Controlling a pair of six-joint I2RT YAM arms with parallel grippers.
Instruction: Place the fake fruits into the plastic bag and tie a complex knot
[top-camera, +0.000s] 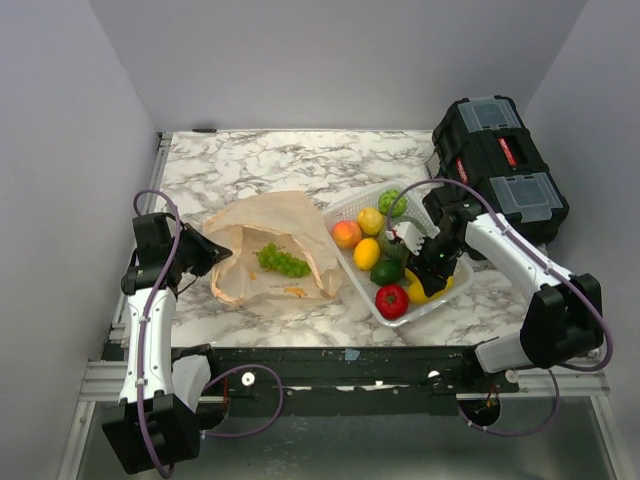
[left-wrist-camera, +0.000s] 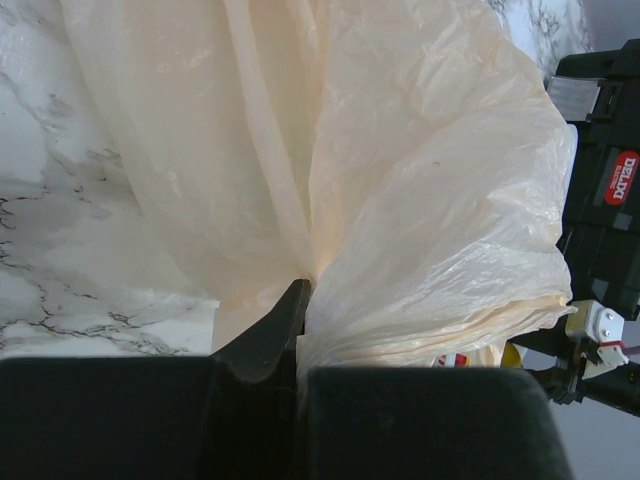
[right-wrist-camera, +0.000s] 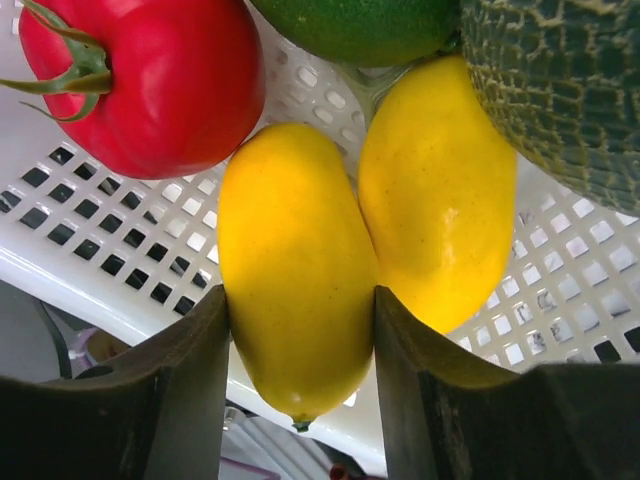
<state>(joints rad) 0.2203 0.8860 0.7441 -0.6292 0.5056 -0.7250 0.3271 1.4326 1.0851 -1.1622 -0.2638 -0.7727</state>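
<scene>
The pale-orange plastic bag (top-camera: 285, 232) lies open on the marble table, with green grapes (top-camera: 283, 262) inside it. No knot shows. My left gripper (top-camera: 212, 251) is shut on the bag's left edge; in the left wrist view the film (left-wrist-camera: 420, 200) is pinched at the gripper (left-wrist-camera: 301, 296). My right gripper (top-camera: 425, 277) reaches into the white lattice basket (top-camera: 349, 204). It is closing on a yellow elongated fruit (right-wrist-camera: 295, 270), with one finger on each side. A second yellow fruit (right-wrist-camera: 440, 200) touches it. A red tomato (right-wrist-camera: 140, 80) and green fruits (right-wrist-camera: 360, 25) lie beside them.
The basket also holds a peach (top-camera: 346, 234), two yellow lemons (top-camera: 367, 253), a green fruit (top-camera: 392, 203) and the tomato (top-camera: 392, 300). A black toolbox (top-camera: 500, 165) stands at the back right, close behind the right arm. Grey walls enclose the table.
</scene>
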